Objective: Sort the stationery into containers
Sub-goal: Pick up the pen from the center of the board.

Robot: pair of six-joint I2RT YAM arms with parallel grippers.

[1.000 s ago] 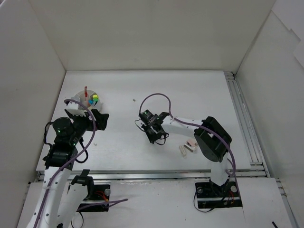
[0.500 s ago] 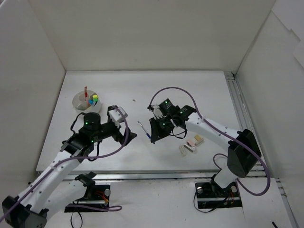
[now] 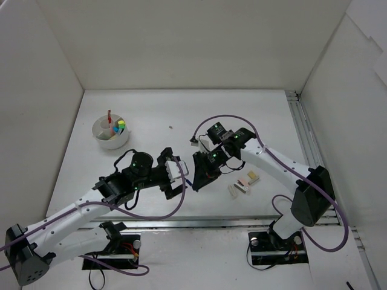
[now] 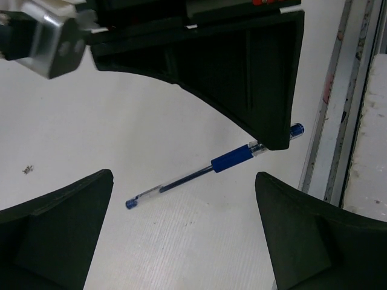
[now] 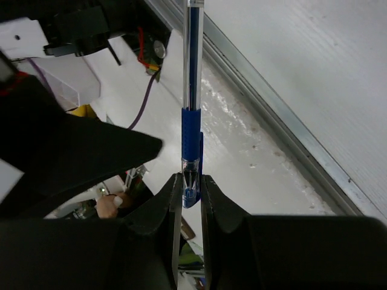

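The right gripper (image 5: 191, 181), clamped on one end of a thin blue-and-clear plastic pen (image 4: 230, 163), is holding it above mid-table, lengthwise across the left gripper (image 4: 184, 181), whose jaws are standing wide apart.

Bright, even white light is coming down from overhead, throwing only faint, soft shadows onto the table (image 3: 242, 115). Nothing is glaring. Up close, the pen (image 4: 211, 166) is showing crisp while dark foregrounds are blurring slightly.

You're in a robot lab test cell; white panel walls (image 3: 181, 42) box in your table (image 3: 242, 115); alu rails (image 3: 307, 151) edge it; purple cables (image 3: 224, 116) hang loose.
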